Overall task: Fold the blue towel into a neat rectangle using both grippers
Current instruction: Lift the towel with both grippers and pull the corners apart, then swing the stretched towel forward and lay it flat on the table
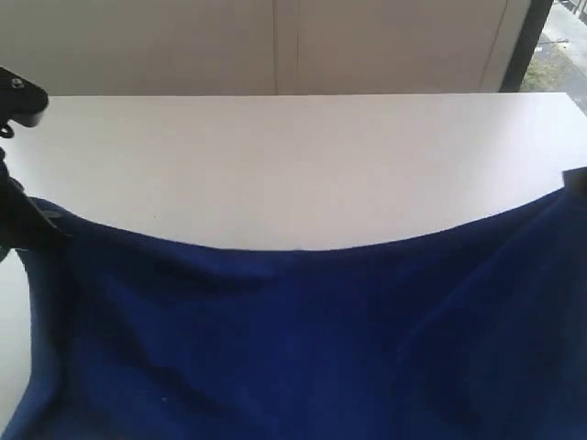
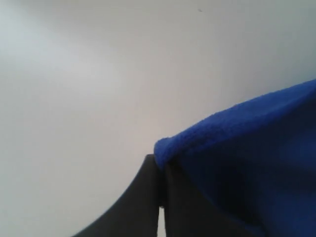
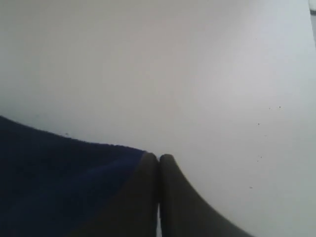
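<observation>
Towel (image 1: pixel 303 339) is hanging lifted, left gripper (image 2: pixel 160 167) and right gripper (image 3: pixel 159 160) each clamping a corner (white table (image 1: pixel 293 156) below).

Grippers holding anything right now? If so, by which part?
Both hold the blue towel: the left gripper pinches one upper corner, the right gripper the other end of that edge, which sags between them above the table.
</observation>
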